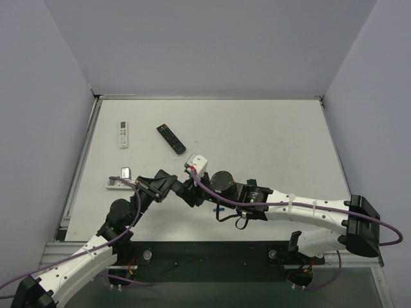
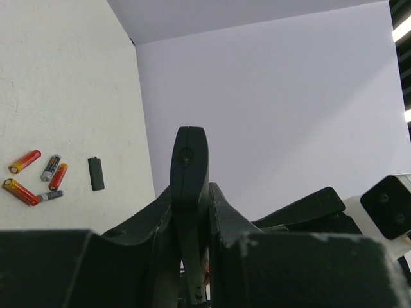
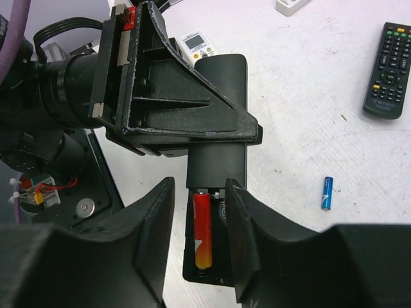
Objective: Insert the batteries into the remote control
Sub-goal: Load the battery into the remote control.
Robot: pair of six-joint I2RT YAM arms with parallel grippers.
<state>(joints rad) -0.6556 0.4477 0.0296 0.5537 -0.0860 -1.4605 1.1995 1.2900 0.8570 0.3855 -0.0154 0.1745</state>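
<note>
The slim black remote control [image 3: 219, 83] is held off the table, my left gripper [image 3: 192, 125] shut across its middle. Seen from the left wrist it stands edge-on [image 2: 189, 173] between that gripper's fingers [image 2: 191, 192]. Its battery compartment is uncovered, with a red-orange battery [image 3: 202, 231] lying in one slot and the one [image 3: 222, 212] beside it empty. My right gripper [image 3: 200, 186] straddles the compartment, jaws apart and clear of the battery. Several loose batteries [image 2: 24, 162] and the small black back cover [image 2: 96, 174] lie on the table. From above, the two grippers meet at the table's near middle [image 1: 183, 186].
A blue battery [image 3: 327, 193] lies on the table right of the remote. A black remote with coloured buttons [image 1: 171, 138] and a white remote [image 1: 123, 134] sit farther back. Another white remote [image 1: 119, 183] lies beside the left arm. Grey walls surround the table.
</note>
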